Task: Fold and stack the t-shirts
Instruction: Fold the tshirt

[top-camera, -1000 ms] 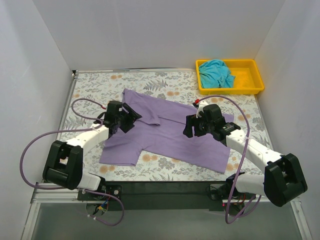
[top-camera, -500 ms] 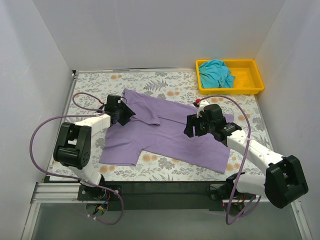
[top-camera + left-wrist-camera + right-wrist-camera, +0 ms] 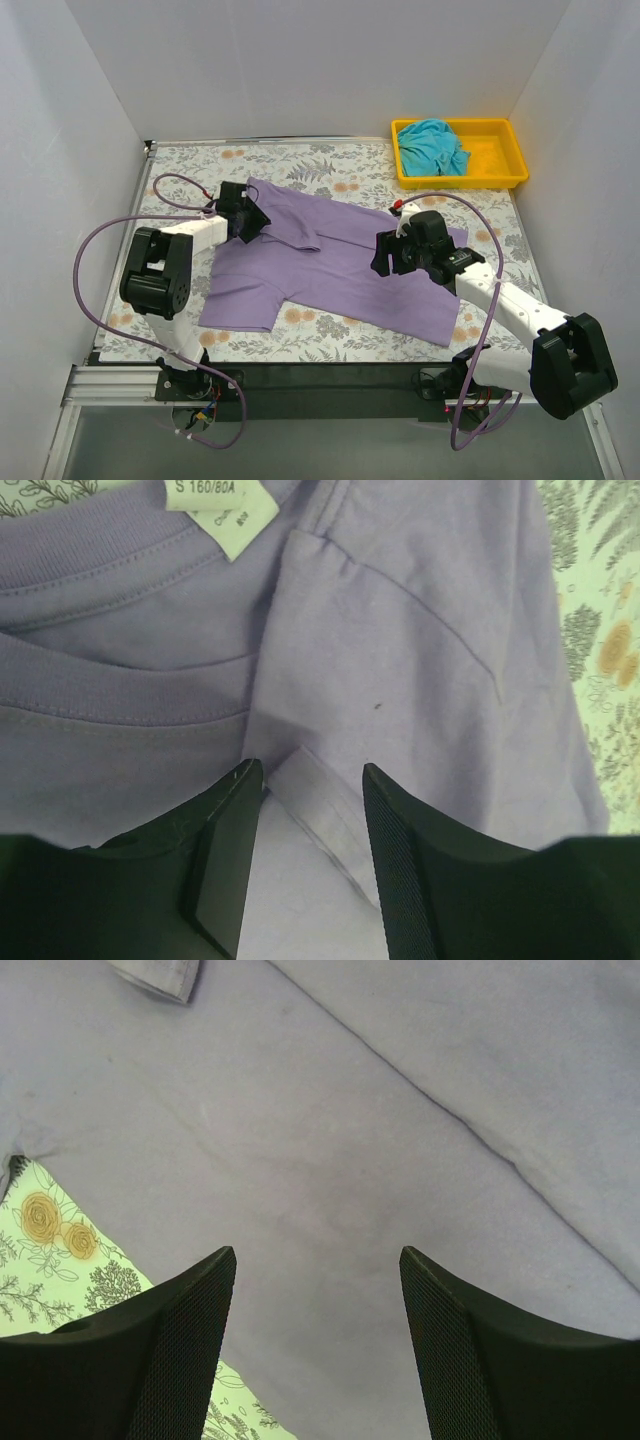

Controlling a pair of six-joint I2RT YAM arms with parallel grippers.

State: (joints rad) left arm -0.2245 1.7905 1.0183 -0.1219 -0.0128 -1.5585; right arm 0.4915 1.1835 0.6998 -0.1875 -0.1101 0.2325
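Note:
The lavender t-shirt (image 3: 330, 270) lies spread on the flowered table, with its left part folded over. My left gripper (image 3: 250, 215) sits low at the shirt's back left, by the collar (image 3: 100, 685) and the white size label (image 3: 220, 505). In the left wrist view my left gripper (image 3: 305, 775) is open, its jaws straddling a folded sleeve hem (image 3: 320, 800) without pinching it. My right gripper (image 3: 385, 258) hovers open over the shirt's right half. The right wrist view shows only flat lavender cloth (image 3: 330, 1110) between the fingers of my right gripper (image 3: 318, 1255). The teal t-shirt (image 3: 432, 145) lies crumpled in the tray.
A yellow plastic tray (image 3: 500, 178) stands at the back right corner of the table. White walls close in the table on the left, back and right. Purple cables loop beside both arms, the left one (image 3: 95, 260) out over the table's left edge.
My left gripper has moved toward the back, up the shirt's left side to the collar, and its jaws have narrowed. The right gripper has barely shifted.

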